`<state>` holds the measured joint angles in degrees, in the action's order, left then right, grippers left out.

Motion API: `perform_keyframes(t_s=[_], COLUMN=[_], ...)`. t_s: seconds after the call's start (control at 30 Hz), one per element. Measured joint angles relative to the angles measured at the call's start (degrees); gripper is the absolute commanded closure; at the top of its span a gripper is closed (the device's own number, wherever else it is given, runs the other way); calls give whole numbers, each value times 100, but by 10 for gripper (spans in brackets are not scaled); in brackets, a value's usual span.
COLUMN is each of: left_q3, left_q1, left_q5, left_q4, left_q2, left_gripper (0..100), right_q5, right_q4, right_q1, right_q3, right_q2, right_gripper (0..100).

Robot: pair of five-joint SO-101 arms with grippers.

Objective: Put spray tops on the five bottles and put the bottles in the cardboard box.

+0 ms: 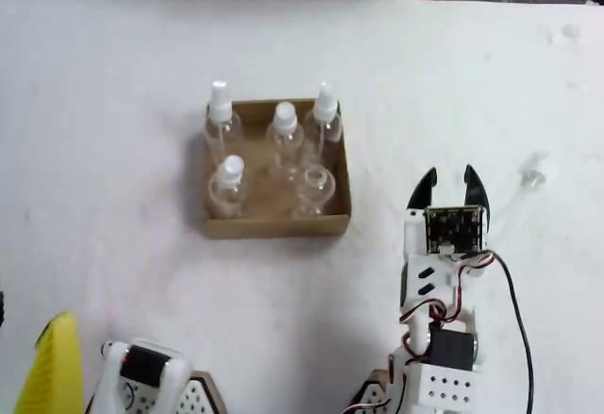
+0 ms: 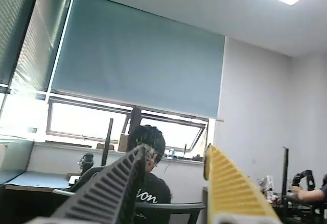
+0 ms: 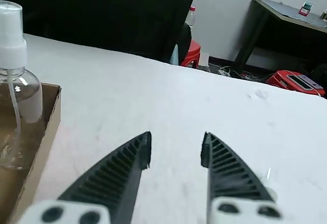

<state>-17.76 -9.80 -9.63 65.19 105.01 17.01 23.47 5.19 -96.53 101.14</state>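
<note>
**Cardboard box** (image 1: 276,223): sits flat on the white table (image 1: 113,103), open side up. All five bottles stand upright inside it.

**Bottles in the box:**
- Row farthest from the arms: left bottle (image 1: 222,124), middle bottle (image 1: 284,131) and right bottle (image 1: 326,122). Each has a spray top fitted.
- Row nearest the arms: capped front bottle (image 1: 228,188) in the left corner, and uncapped bottle (image 1: 313,188) beside it with its neck open.

**Loose spray top** (image 1: 531,180): lies on the table well to the right of the box, with its tube trailing.

**Right gripper** (image 1: 449,180): sits between the box and the loose spray top, and touches neither. Its jaws are spread moderately and nothing is between them. The right wrist view confirms the gap and shows bare table beyond.

**Left gripper** (image 2: 176,152): is near the table edge on the arms' side, well away from the box and tilted up toward the room. Its jaws are parted and hold nothing.
</note>
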Motion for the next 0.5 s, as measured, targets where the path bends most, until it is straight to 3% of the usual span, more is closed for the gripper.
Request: perform_keyframes(t_s=[0.23,0.5], left_q3=[176,220], left_q1=[-492,-554], left_q5=[-220,-273], left_q4=[44,44], left_q2=[0,0], left_gripper=[820,820], right_q5=[0,0], right_q4=[123,123], right_q1=[0,0], right_q3=[0,0], right_q2=[0,0], right_gripper=[858,858])
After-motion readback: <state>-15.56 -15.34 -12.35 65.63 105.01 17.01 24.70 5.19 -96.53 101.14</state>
